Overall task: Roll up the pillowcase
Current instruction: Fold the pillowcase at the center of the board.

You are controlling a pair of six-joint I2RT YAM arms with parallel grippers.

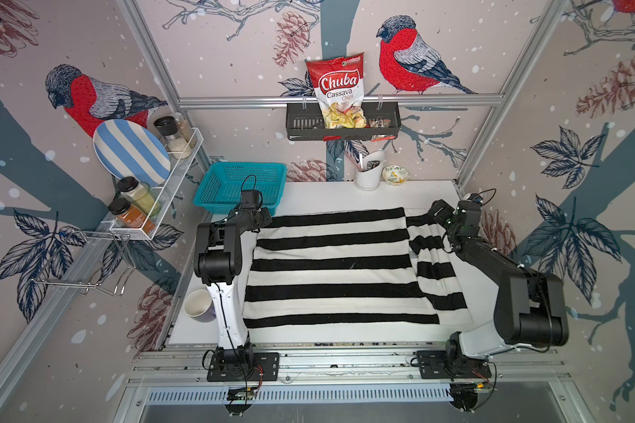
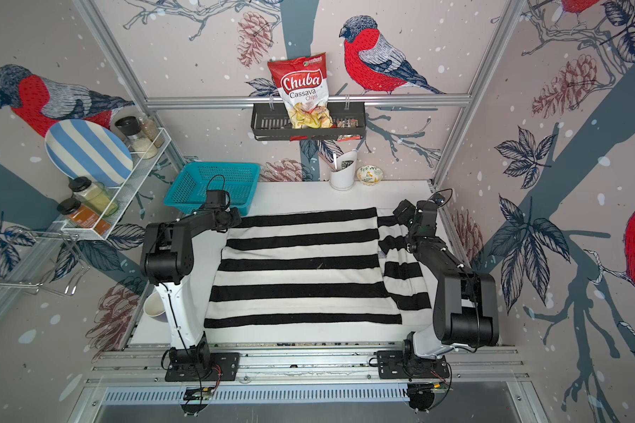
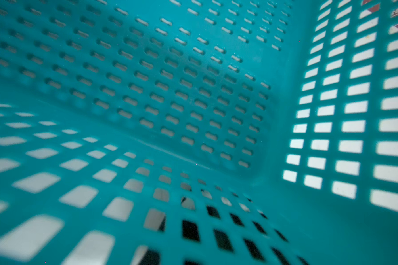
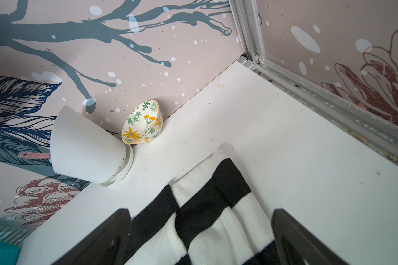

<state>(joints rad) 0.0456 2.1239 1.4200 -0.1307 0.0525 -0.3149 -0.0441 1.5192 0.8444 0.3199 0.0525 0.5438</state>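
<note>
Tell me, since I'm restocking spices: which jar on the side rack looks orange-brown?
The black-capped jar at the wire rack's near end. Its neighbour holds pale yellow powder; the far grinder and shaker look pale.

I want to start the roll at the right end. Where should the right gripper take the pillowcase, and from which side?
Probably its far right corner: the pillowcase is rumpled into raised folds there, giving fabric to pinch, while the middle lies flat on the table. Come down from above; the open right gripper straddles that end, a finger on each side.
</note>
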